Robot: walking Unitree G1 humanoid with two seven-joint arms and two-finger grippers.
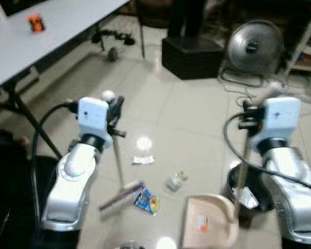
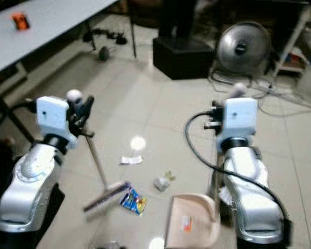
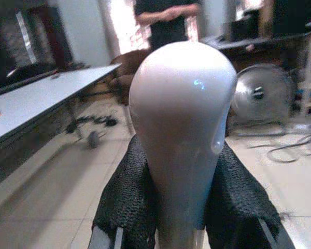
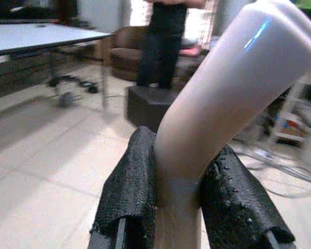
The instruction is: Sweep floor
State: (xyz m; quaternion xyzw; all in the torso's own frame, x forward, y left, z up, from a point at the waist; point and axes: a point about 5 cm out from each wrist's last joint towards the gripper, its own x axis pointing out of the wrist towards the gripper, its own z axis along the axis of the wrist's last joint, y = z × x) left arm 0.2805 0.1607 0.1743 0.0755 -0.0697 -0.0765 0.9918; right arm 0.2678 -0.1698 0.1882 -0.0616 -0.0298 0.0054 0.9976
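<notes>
Left gripper (image 1: 115, 111) clamped on broom handle (image 1: 116, 155); brush head (image 1: 122, 196) lower centre of frame, touching blue wrapper (image 1: 146, 201). Right gripper (image 1: 247, 116) clamped on dustpan handle (image 1: 243, 166); dustpan (image 1: 207, 220) lower right. Crumpled paper (image 1: 174, 181) and white scrap (image 1: 143, 160) mid-frame. Risk: stroke angled off pan mouth scatters debris; pan lifting lets litter slide under.

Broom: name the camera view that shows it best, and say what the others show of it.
The left eye view: the broom runs whole from the left gripper down its thin handle to the bristle head beside the blue wrapper. The right eye view shows the same, slightly blurrier. The left wrist view shows its rounded handle tip between the black fingers.
</notes>
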